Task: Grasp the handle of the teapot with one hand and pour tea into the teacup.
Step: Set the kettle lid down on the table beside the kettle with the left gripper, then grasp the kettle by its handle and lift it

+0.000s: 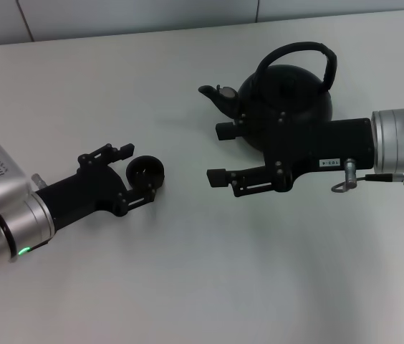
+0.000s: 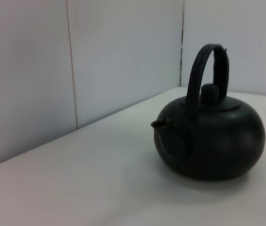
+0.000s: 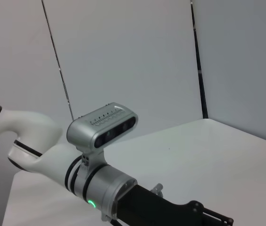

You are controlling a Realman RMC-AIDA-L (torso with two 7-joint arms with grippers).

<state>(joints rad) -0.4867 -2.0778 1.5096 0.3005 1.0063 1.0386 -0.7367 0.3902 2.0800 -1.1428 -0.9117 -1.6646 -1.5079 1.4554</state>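
Observation:
The matte-black teapot stands at the back right of the table, its spout pointing left and its arched handle upright over the lid. It also shows in the left wrist view, with the handle. My right gripper is open and empty. It lies level in front of the pot below the spout, apart from the handle. The tiny black teacup is held between the fingertips of my left gripper.
The white table ends at a pale panelled wall behind the pot. The right wrist view shows my left arm with its silver wrist camera.

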